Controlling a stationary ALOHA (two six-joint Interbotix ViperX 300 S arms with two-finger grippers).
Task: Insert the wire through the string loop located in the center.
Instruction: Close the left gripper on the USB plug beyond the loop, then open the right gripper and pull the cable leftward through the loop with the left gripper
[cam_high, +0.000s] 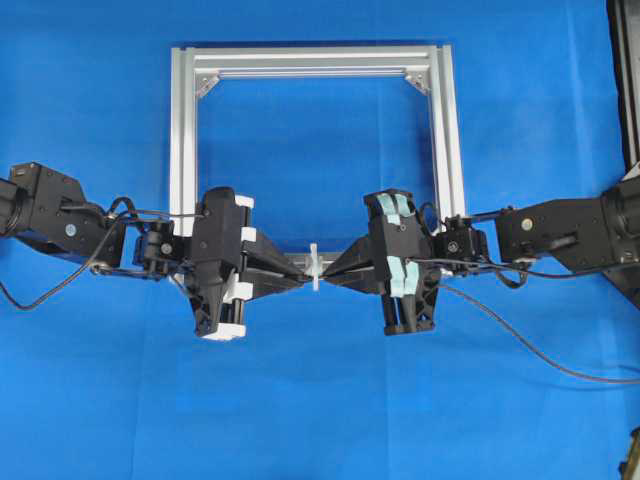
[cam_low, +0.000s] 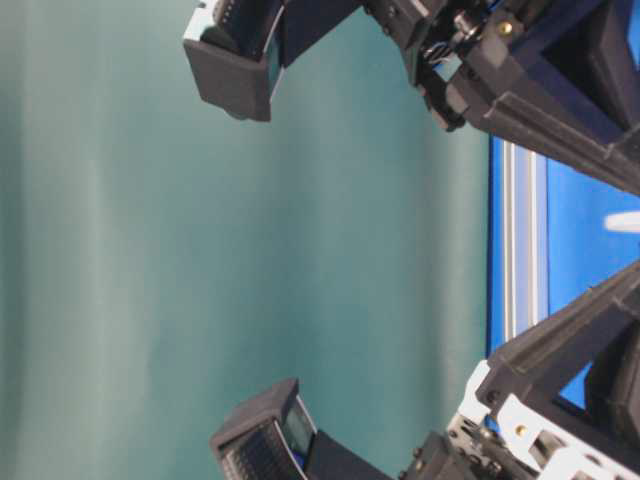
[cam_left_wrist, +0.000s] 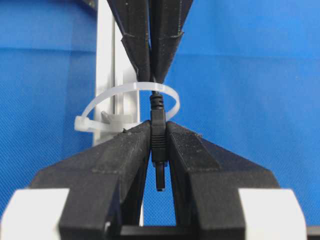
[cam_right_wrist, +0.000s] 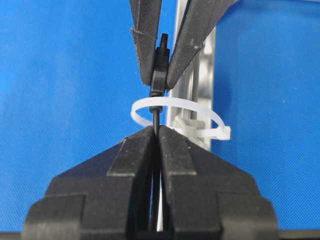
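The two claws meet tip to tip at the middle of the silver frame, over its near bar, on the blue table. The left claw is clamped on the wire's connector, its black fingers pressed against both sides of the plug, whose end pokes back between them towards the camera. The right claw is closed tight on the thin wire itself, just behind the plug. Between the two sets of fingertips stands the string loop (a white zip tie fastened to the frame's bar), and the wire runs straight through it: in the right wrist view the cable passes up through the white ring and the connector sits on the far side, gripped by the other claw. In the overhead view the loop shows as a small white upright piece exactly where the claws meet, and the rest of the wire trails away to the right across the table.
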